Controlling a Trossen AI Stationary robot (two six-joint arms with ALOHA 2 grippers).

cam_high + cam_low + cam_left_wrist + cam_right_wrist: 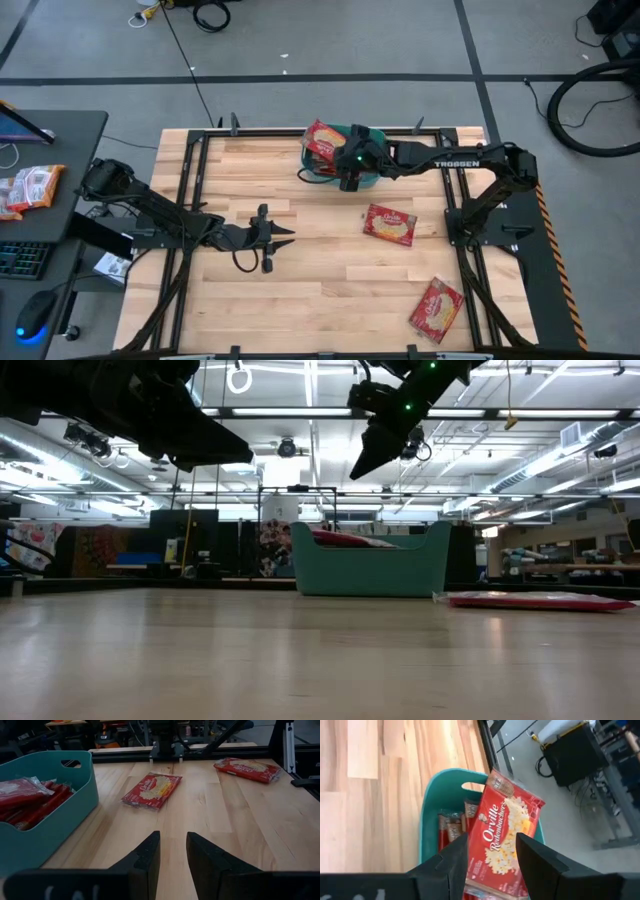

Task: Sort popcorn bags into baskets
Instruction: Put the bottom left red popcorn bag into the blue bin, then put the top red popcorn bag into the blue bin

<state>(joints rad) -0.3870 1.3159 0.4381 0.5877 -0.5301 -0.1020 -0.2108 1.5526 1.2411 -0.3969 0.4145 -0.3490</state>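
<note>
The teal tub [368, 182] [370, 572] stands near the table's far edge, with several red popcorn packets inside. One packet [502, 835] [322, 140] lies on top, tilted over the tub's rim. Two more packets lie flat on the wood: one [389, 224] [152, 790] just near of the tub, and one [437, 308] toward the near right corner. My right gripper [492, 855] [362, 468] hangs open well above the tub, pointing down, empty. My left gripper [173, 850] [285, 238] is open above the table's middle left, pointing toward the loose packets.
Dark frame rails [300, 132] run along the table's edges. A black side desk [60, 130] left of the table carries other snack packets [30, 187], a keyboard and a mouse. Bare wood [330, 290] lies between my left gripper and the loose packets.
</note>
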